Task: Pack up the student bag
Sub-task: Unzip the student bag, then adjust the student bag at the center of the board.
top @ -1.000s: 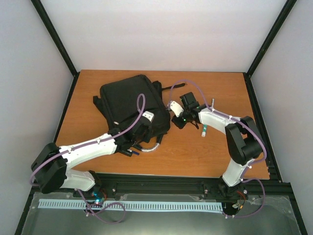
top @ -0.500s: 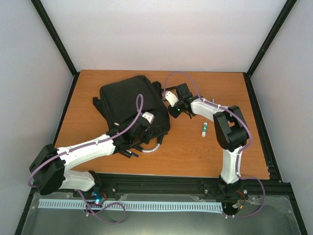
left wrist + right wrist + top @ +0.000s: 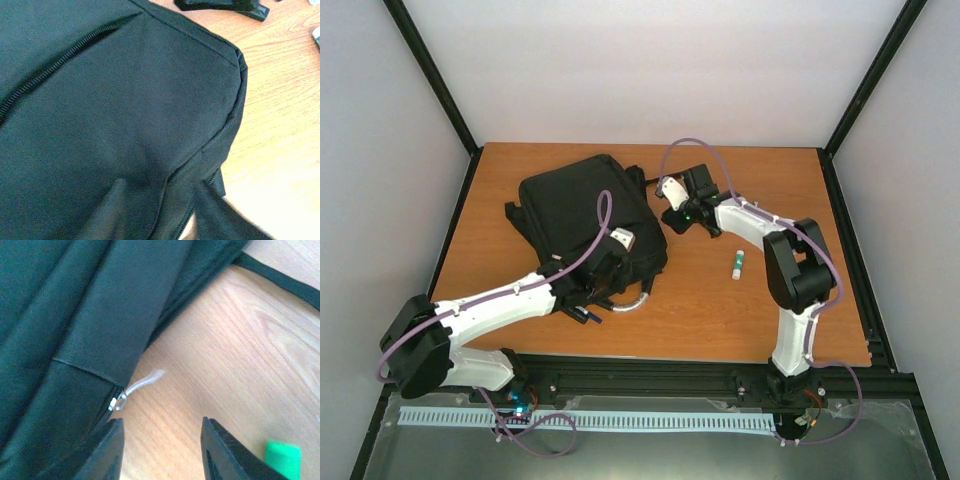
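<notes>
Swinging in from beside the glue stick [image 3: 737, 263], the right gripper [image 3: 161, 424] has come across to the far right corner of the student bag [image 3: 575, 205], and the bag itself has shifted a touch toward the left; the stick now lies alone on the table [image 3: 770, 180], close to the right arm. Lying flat on the left-centre of the wood, the bag has its grey loop handle [image 3: 630, 303] toward the near edge; nothing looks packed yet, so opening it is probably the step in hand. That would explain the right claw; it is released, fingers apart over bare wood, with the pale zip pull [image 3: 142, 380] just beyond one finger and untouched, a good place from which to catch the pull and draw the zip along. The left gripper [image 3: 160, 187] sits on the bag's near right corner, a ridge of black fabric between its parted fingers; whether they pinch that ridge or merely straddle it I cannot tell. Its place suggests anchoring; soft fabric would likely drag after a tugged zip unless held down.
</notes>
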Controlling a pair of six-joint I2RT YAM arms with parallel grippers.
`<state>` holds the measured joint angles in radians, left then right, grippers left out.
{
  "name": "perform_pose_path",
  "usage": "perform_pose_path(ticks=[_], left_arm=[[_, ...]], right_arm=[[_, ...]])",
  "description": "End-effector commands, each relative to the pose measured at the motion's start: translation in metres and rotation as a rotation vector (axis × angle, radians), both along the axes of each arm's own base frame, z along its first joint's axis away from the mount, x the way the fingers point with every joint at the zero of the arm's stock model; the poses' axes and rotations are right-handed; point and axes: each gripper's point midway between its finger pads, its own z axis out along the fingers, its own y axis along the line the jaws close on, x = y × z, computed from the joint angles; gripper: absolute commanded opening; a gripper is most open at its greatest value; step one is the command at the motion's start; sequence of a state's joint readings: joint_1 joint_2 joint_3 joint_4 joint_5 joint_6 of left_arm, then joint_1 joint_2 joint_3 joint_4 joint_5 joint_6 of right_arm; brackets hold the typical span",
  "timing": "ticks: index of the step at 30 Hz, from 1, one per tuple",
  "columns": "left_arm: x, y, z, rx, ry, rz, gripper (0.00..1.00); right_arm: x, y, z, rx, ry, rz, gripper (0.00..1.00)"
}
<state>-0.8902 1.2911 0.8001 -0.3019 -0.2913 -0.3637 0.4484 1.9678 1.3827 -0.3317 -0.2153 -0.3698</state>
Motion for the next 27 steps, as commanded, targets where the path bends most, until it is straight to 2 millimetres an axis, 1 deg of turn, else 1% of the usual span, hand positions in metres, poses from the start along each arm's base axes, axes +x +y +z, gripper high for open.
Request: perform_pose_path(ticks=[1,2,3,4,5,8,9,11,12,13,15,16,18,19,21,23,25,26,27], left_arm=[[0.007,0.0,0.037,-0.036,-0.027,0.069,0.62],[0.009,0.002,0.044,-0.044,-0.036,0.087,0.76],[0.011,0.003,0.053,-0.058,-0.05,0.109,0.88],[0.014,0.008,0.06,-0.061,-0.061,0.141,0.98],[0.017,0.011,0.07,-0.076,-0.072,0.174,0.99],[0.025,0.03,0.082,-0.074,-0.033,0.306,1.0],[0.028,0.035,0.082,-0.054,-0.016,0.338,1.0],[0.035,0.046,0.07,0.053,0.032,0.396,1.0],[0.037,0.051,0.063,0.116,0.084,0.414,1.0],[0.04,0.045,0.06,0.162,0.135,0.378,1.0],[0.045,0.04,0.057,0.24,0.17,0.34,1.0],[0.047,0.04,0.061,0.235,0.156,0.339,1.0],[0.048,0.034,0.073,0.146,0.101,0.312,1.0],[0.048,0.03,0.082,0.092,0.064,0.289,1.0],[0.048,0.031,0.102,0.026,-0.014,0.266,1.0],[0.049,0.045,0.112,0.017,-0.079,0.309,1.0],[0.047,0.056,0.109,0.019,-0.075,0.334,1.0],[0.046,0.063,0.104,0.026,-0.068,0.362,1.0],[0.045,0.075,0.102,0.033,-0.072,0.428,1.0]], right_arm=[[-0.006,-0.014,0.06,0.067,-0.096,-0.036,0.5],[-0.013,-0.015,0.068,0.08,-0.097,-0.031,0.61],[-0.021,-0.017,0.082,0.1,-0.106,-0.025,0.78],[-0.029,-0.018,0.09,0.118,-0.102,-0.018,0.97],[-0.038,-0.017,0.1,0.141,-0.1,-0.008,1.0],[-0.062,-0.017,0.129,0.201,-0.097,0.017,1.0],[-0.066,-0.02,0.138,0.207,-0.1,0.007,1.0],[-0.074,-0.024,0.149,0.202,-0.093,-0.029,1.0],[-0.079,-0.023,0.153,0.208,-0.086,-0.016,1.0],[-0.085,-0.021,0.157,0.209,-0.076,0.001,1.0],[-0.09,-0.025,0.161,0.19,-0.06,-0.013,1.0],[-0.091,-0.028,0.163,0.176,-0.064,-0.021,1.0],[-0.091,-0.034,0.163,0.15,-0.076,-0.033,1.0],[-0.093,-0.037,0.163,0.145,-0.079,-0.03,1.0],[-0.105,-0.037,0.162,0.153,-0.078,0.009,1.0],[-0.123,-0.035,0.162,0.183,-0.076,0.065,1.0],[-0.14,-0.037,0.169,0.223,-0.116,0.102,1.0],[-0.146,-0.04,0.17,0.233,-0.15,0.106,1.0],[-0.151,-0.044,0.164,0.23,-0.173,0.1,1.0]])
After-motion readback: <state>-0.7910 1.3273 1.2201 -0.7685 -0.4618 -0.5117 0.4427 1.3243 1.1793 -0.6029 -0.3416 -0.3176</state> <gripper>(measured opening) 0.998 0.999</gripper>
